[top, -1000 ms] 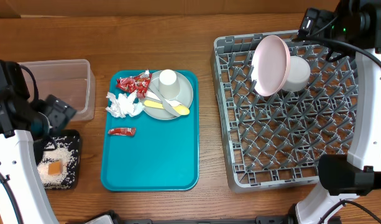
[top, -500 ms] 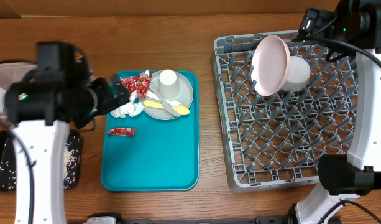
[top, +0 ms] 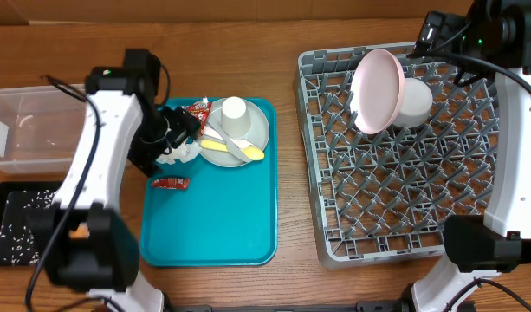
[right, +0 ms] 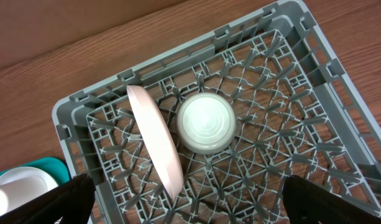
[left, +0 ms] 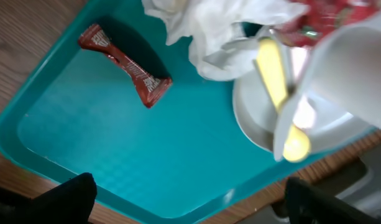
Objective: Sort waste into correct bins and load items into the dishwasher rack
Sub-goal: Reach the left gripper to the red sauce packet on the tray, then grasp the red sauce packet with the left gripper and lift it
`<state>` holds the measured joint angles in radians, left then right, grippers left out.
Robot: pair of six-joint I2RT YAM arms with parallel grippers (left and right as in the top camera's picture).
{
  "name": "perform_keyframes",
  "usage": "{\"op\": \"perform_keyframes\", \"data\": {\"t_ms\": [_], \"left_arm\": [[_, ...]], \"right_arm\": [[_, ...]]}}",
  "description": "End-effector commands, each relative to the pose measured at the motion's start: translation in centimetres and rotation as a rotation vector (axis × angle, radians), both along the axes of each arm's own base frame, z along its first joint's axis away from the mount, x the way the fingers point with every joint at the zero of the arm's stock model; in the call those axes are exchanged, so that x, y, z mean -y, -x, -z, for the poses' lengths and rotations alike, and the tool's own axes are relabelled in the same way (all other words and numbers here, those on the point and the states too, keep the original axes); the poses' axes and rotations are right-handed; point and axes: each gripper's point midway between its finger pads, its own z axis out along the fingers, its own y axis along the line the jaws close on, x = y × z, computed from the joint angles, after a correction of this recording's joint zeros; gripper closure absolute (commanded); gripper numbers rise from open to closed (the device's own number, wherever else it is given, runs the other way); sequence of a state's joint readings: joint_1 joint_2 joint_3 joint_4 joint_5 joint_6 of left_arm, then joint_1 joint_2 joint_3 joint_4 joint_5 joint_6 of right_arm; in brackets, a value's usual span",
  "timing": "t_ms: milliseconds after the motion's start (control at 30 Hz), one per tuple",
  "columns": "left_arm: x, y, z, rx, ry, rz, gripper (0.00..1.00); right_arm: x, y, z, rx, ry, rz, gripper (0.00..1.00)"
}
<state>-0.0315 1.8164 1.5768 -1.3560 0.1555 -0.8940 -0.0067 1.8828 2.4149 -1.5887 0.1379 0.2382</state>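
Note:
My left gripper is open and empty, low over the left part of the teal tray. Under it are crumpled white tissue and a lone red wrapper. More red wrappers lie at the tray's back. The grey-green plate carries the white cup, yellow spoon and pale fork. The pink plate and white bowl stand in the grey rack. My right gripper is open above the rack. The orange cube is hidden.
The clear tub sits at the far left. The black tray in front of it holds scattered rice grains. My left arm crosses over both bins' right ends. The rack fills the right half of the table.
My left arm has swung from the bins at the far left to over the teal tray's left side. The right arm and the rack's contents have not moved.

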Motion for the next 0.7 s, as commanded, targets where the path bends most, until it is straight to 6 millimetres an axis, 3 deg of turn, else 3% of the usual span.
{"op": "perform_keyframes", "data": {"t_ms": [0,133,500,667], "left_arm": [[0.1,0.1,2.8,-0.098,-0.004,-0.051,0.04],[-1.0,0.3,4.8,-0.160,-0.074,-0.068,0.04],[-3.0,0.4,5.3,-0.167,-0.177,-0.062,0.01],[-3.0,2.7,7.0,-0.243,-0.176,-0.061,0.02]], "right_arm": [[0.2,0.1,-0.3,0.011,0.008,0.004,0.00],[0.2,0.1,-0.3,0.011,0.008,0.004,0.00],[0.2,0.1,-0.3,0.011,0.008,0.004,0.00],[0.2,0.1,-0.3,0.010,0.008,0.004,0.00]]}}
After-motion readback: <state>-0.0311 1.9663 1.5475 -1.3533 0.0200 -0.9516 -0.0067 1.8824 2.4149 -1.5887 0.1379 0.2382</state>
